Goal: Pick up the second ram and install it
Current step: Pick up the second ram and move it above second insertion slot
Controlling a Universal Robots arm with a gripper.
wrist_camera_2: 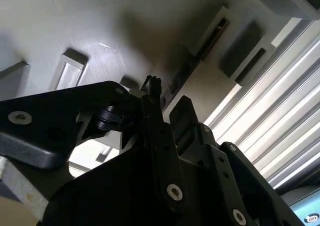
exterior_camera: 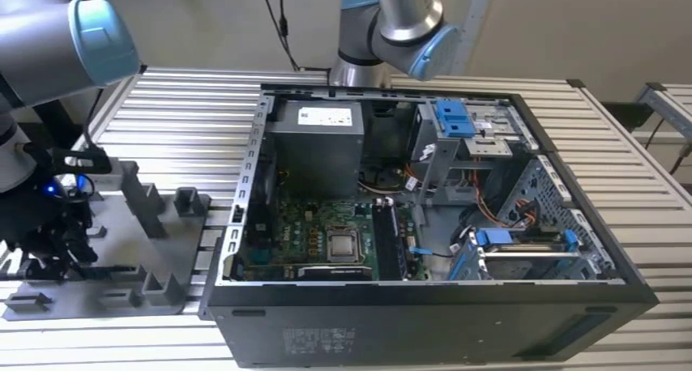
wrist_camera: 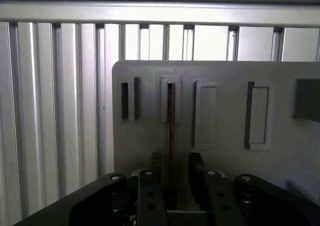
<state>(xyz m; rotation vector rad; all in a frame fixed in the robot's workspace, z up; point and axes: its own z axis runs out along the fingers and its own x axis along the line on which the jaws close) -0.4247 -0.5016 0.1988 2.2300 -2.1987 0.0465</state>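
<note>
The second ram stands on its thin edge in a narrow slot of the grey plastic tray. In the first wrist view it is a thin dark line running toward me. My gripper is open and straddles it, one finger on each side, with a gap left at both. In the second wrist view the ram is a dark strip just past the gripper. In the exterior view the gripper hangs low over the tray at that view's left.
An open computer case fills the middle of the exterior view, with the green motherboard and its long black sockets inside. A second arm stands behind the case. Raised blocks stick up from the tray. The table is ribbed metal.
</note>
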